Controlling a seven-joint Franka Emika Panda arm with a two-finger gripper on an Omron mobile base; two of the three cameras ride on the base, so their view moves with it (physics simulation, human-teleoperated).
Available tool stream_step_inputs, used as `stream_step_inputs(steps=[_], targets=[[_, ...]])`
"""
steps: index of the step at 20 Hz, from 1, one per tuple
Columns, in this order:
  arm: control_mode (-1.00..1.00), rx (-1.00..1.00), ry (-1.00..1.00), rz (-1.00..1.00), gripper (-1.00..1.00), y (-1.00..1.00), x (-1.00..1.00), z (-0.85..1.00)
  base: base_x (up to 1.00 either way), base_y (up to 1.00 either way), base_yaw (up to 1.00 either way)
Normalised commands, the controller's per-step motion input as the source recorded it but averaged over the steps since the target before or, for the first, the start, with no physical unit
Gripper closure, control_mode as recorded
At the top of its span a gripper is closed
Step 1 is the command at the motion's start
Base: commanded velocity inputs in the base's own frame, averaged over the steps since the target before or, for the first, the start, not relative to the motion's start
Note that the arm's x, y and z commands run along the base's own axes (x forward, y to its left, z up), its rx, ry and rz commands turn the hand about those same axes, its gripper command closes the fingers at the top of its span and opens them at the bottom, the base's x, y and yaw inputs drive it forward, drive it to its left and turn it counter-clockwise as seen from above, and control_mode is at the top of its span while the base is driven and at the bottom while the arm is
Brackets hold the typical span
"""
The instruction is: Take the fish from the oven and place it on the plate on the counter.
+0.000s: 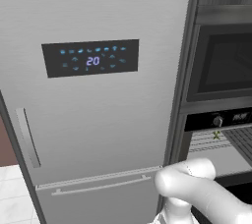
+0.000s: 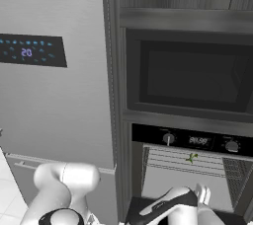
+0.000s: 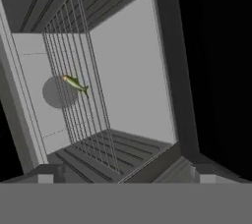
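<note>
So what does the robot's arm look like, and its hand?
The arm is smooth, rounded and glossy white, like fat tubes joined together, with dark bands at the joints. The hand is white on a black wrist piece, ending in two small pale fingers. No cables or markings show.

You saw the oven (image 2: 192, 169) at the lower right of the right base view, a black built-in unit with its door open, two round knobs and a small digital display strip on the dark control panel, and pale grey inner walls. A silver wire rack crossed the cavity. The fish (image 2: 191, 158) lay on the rack, just below the control panel, tiny, slender and olive-green with yellowish tones. In the left base view you found the oven (image 1: 221, 142) at the right edge, with the fish (image 1: 216, 135) beneath a knob. In the hand view the fish (image 3: 75, 84) sat left of centre against the rack wires, and there the whole cavity appeared rolled sideways.
</note>
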Motion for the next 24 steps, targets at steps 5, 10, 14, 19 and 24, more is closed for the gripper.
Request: stream_step_inputs(steps=[5, 10, 14, 19, 24], targets=[[-1.0, 0.13, -0.07, 0.0, -1.0, 0.0, 0.61, -0.19, 0.0, 0.0, 0.0], [-1.0, 0.23, -0.06, 0.03, -1.0, 0.0, 0.62, -0.4, 0.0, 0.0, 0.0], [-1.0, 0.34, -0.1, 0.05, -1.0, 0.0, 0.37, -0.32, 0.0, 0.0, 0.0], [-1.0, 0.11, -0.07, 0.0, -1.0, 0.0, 0.34, -0.26, 0.0, 0.0, 0.0], [-1.0, 0.0, 0.0, 0.0, -1.0, 0.0, 0.58, -0.35, 0.0, 0.0, 0.0]])
